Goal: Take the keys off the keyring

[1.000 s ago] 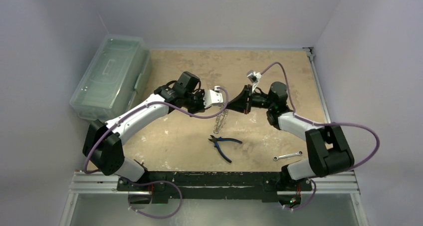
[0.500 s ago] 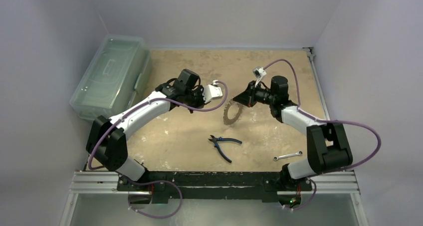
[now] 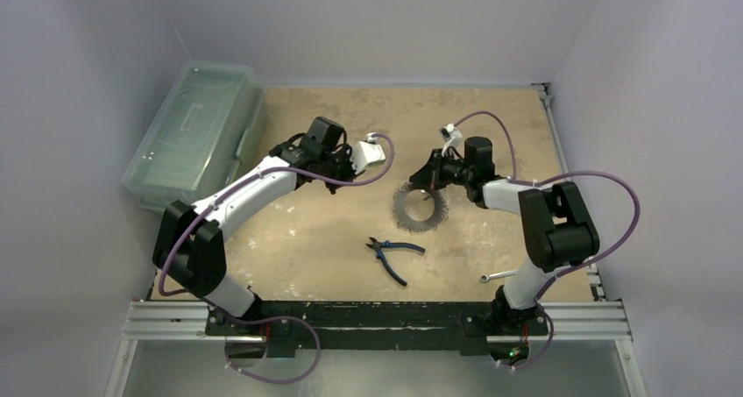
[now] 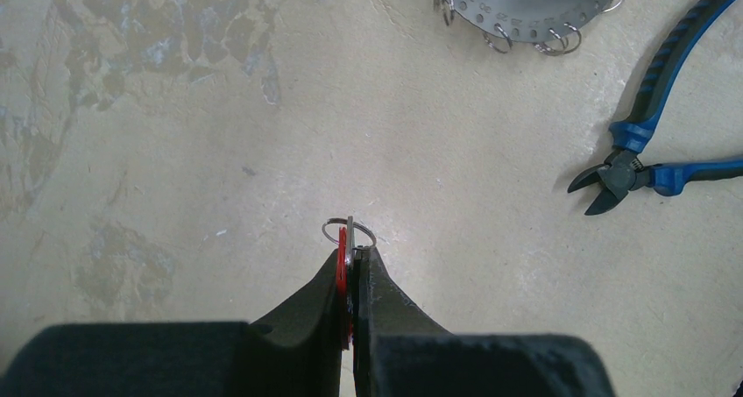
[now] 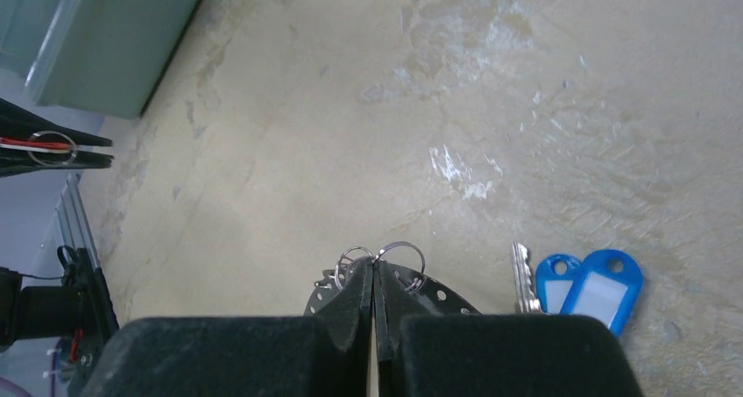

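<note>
The keyring (image 3: 419,207) is a flat silver ring plate with holes and several small split rings, lying on the table; its edge shows in the left wrist view (image 4: 526,16). My right gripper (image 3: 424,177) is shut on its far rim (image 5: 375,267), between two split rings. A silver key (image 5: 521,279) with two blue tags (image 5: 596,287) lies beside it. My left gripper (image 3: 355,163) is left of the keyring, apart from it, shut (image 4: 355,248) on a red tag (image 4: 343,270) with a small split ring (image 4: 349,231). The left gripper also shows in the right wrist view (image 5: 53,147).
Blue-handled pliers (image 3: 396,253) lie in front of the keyring, also in the left wrist view (image 4: 653,152). A silver wrench (image 3: 505,274) lies at the front right. A clear plastic box (image 3: 194,134) stands at the table's left edge.
The grippers have moved apart. My left gripper drew back left with the red tag. My right gripper lowered the keyring, which hung from it, so it now rests on the table.
</note>
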Available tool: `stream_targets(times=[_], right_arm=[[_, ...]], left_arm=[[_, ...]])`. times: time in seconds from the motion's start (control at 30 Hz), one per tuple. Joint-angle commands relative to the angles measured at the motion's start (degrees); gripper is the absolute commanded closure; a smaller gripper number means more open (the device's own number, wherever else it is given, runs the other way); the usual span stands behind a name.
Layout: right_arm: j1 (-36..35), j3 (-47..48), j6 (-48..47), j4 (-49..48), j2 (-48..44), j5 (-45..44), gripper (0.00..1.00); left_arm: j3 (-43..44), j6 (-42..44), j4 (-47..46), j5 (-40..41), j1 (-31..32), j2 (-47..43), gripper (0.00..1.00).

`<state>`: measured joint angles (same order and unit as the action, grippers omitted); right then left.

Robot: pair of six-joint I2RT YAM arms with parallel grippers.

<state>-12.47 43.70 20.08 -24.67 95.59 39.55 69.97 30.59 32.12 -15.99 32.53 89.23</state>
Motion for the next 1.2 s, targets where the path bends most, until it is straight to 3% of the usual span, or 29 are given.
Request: stream_targets(times=[0.0,0.07,0.17,0.33,0.5,0.73,0.93,1.17], right_arm=[[-0.21,1.79,0.82,-1.84,1.05,-0.11,1.0],[-0.2,2.53,-0.36,-1.05,0.72,-0.64,1.0],[-0.25,4.63,-4.58,4.18,-0.45,-1.31,0.79],[-0.34,7.39,-15.78,15.9,-6.29,-5.49,0.56],[-3.31,8.99,-27.24,29.98,-11.24,-7.3,0.52],[-6.08,8.19,-53.02,45.71,-15.47,-4.74,0.39],[-6.07,5.62,-69.01,48.86,-15.75,-3.77,0.35],[-8.02,7.99,-81.03,57.48,-10.53,-2.58,0.25]], left_arm=[[2.36,-1.09,-1.69,-0.54,-0.28,0.24,1.0],[2.2,-1.24,-1.72,-0.47,-0.28,0.24,1.0],[2.05,-1.32,-1.86,-0.35,-0.37,-0.05,1.0],[1.74,-1.41,-2.21,-0.49,-0.52,-0.42,1.0],[2.9,-1.99,-1.75,-0.52,-0.67,0.44,1.0],[5.21,-4.29,-0.83,-3.74,-3.48,1.23,1.0],[5.7,-5.25,-0.75,-5.25,-5.09,1.11,1.0],[5.05,-5.38,-1.16,-5.93,-5.64,0.2,1.0]])
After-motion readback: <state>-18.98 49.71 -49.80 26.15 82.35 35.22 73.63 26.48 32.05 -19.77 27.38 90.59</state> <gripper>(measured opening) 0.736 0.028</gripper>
